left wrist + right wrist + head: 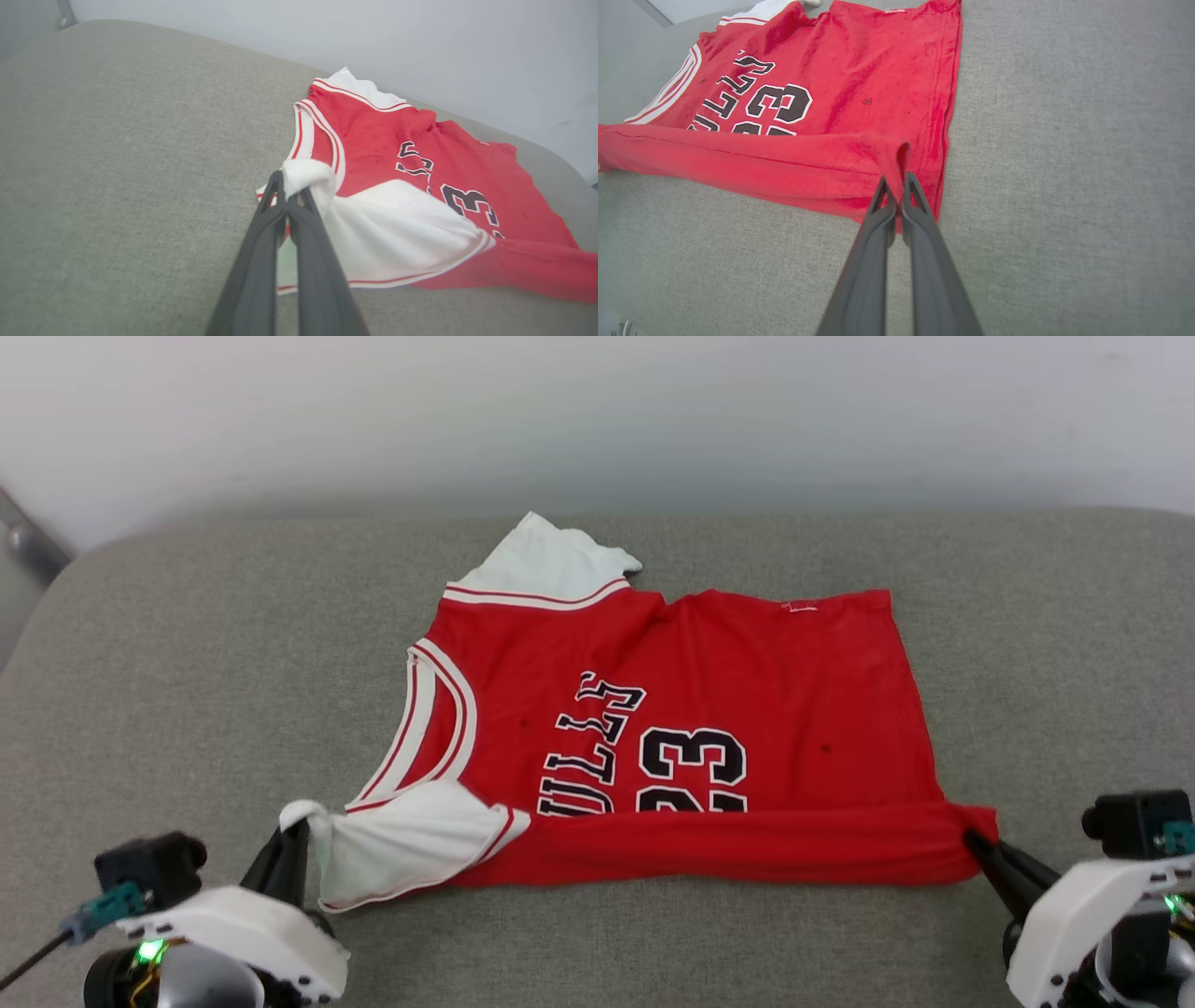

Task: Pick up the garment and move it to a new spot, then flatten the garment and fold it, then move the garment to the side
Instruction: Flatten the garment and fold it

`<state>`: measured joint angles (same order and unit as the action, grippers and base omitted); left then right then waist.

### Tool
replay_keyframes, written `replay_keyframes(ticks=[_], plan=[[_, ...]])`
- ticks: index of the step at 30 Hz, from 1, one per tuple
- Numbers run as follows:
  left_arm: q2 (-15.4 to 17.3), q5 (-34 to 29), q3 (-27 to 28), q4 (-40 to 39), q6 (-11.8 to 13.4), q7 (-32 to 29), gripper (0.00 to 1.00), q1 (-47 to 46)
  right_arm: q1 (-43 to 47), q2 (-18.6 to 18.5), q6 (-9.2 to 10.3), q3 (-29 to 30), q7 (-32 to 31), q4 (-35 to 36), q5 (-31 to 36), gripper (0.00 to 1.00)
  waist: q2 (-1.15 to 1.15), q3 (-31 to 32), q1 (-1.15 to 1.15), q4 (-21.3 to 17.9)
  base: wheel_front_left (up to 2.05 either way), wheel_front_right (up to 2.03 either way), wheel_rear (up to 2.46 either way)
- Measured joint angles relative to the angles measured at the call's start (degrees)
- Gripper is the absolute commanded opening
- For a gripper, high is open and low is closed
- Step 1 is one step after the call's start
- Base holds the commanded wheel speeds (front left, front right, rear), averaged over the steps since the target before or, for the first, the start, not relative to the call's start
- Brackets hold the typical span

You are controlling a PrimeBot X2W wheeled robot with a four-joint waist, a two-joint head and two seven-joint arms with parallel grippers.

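- The left end effector [297,828] is closed on a bunched tip of the white sleeve panel [411,845] of the garment [747,691]. In the left wrist view, the two dark fingers [261,261] meet at the tips, with a knot of white cloth pinched just beyond them.
- The right end effector [973,842] is closed on the red corner of the garment at the opposite end of the near edge. In the right wrist view, the fingertips [910,186] pinch a small raised fold of red cloth.
- Between the two end effectors, the near edge of the garment is turned over into a long red band that partly covers the lower half of the black-and-white lettering [644,756].
- Beyond both end effectors, the rest of the garment lies spread flat on the grey padded bench [187,663], with the neckline towards the left end effector's side and the hem towards the right end effector's side.
- The second white sleeve [541,565] lies at the far edge of the garment, away from both end effectors, near the pale wall [597,411].
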<state>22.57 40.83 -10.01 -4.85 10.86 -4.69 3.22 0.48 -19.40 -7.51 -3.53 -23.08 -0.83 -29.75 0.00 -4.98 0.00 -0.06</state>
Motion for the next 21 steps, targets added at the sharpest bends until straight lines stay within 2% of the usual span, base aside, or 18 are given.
replay_keyframes(ticks=[4,5,6,16,17,18,20,21], plan=[[-0.7,-0.3,-1.6,5.6,-2.1,-0.3,0.0,-7.7,-6.2,-1.1,0.0,-2.1,-1.1,-3.2,-0.5,0.0,0.0,-3.4,0.01,-0.2,0.0,0.0,0.0],[-1.2,-0.9,-2.3,9.1,-3.4,0.4,0.0,-12.9,-10.3,-1.9,0.0,-3.8,-0.6,-5.8,-1.4,0.0,0.0,-6.0,0.01,-0.3,0.0,0.0,0.0],[-1.3,-1.0,-2.4,10.1,-3.9,0.8,0.0,-14.3,-11.5,-2.2,0.0,-4.5,-0.3,-6.7,-1.7,0.0,0.0,-6.8,0.01,-0.3,0.0,0.0,0.0],[-3.0,-0.7,-4.7,21.1,-7.3,0.3,0.0,-21.6,-19.3,-3.5,0.0,-11.4,2.2,-16.5,-4.2,0.0,0.0,-12.2,0.02,-0.7,0.0,0.0,0.0],[-3.2,-0.3,-4.9,22.1,-7.7,0.1,0.0,-22.0,-19.6,-3.5,0.0,-11.8,2.5,-17.3,-4.6,0.02,0.0,-12.2,0.01,-0.7,0.0,0.0,0.0],[-3.4,0.2,-4.8,23.1,-8.1,0.1,0.0,-22.3,-20.0,-3.6,0.0,-12.3,3.2,-18.0,-5.0,0.25,0.0,-12.2,0.01,-0.7,0.0,0.0,0.0],[-3.5,0.9,-4.8,25.2,-9.0,-0.1,0.36,-22.8,-20.4,-3.7,-0.01,-13.3,4.8,-19.5,-5.2,1.0,0.0,-11.9,0.01,-0.8,0.0,0.0,0.0],[-3.6,1.3,-4.7,26.2,-9.4,-0.1,0.49,-22.9,-20.6,-3.8,-0.01,-13.9,5.5,-20.0,-5.5,1.0,0.0,-11.8,0.01,-0.9,0.0,0.0,0.0]])
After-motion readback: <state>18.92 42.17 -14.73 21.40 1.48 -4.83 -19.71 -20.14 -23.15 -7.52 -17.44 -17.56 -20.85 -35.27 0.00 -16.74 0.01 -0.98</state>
